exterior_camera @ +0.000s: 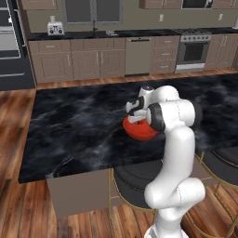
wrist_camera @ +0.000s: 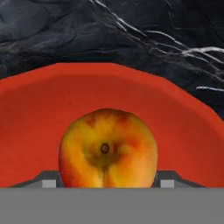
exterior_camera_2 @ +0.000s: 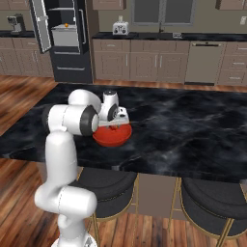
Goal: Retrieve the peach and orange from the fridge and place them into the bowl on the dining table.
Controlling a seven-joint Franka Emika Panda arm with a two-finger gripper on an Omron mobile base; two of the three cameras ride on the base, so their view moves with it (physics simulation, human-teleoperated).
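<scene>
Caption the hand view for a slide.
Peach sits between the gripper fingertips over the red bowl on the marble table.

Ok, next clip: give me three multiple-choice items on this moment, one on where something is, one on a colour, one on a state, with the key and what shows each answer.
1. Where is the peach?
A. Over the inside of the bowl, between the fingertips
B. On a fridge shelf
C. On the floor by a stool

2. What colour is the bowl?
A. White
B. Glossy red-orange
C. Blue

3. How does the upper fridge door stand?
A. Shut
B. Taken off
C. Swung open

Key:
1 A: the hand view shows the mottled fruit against the red bowl interior, a fingertip at each side.
2 B: both base views show it red-orange on the black marble dining table, under the gripper.
3 C: the right base view shows the door swung aside and grey-white shelves inside, a small orange thing on one.
</scene>
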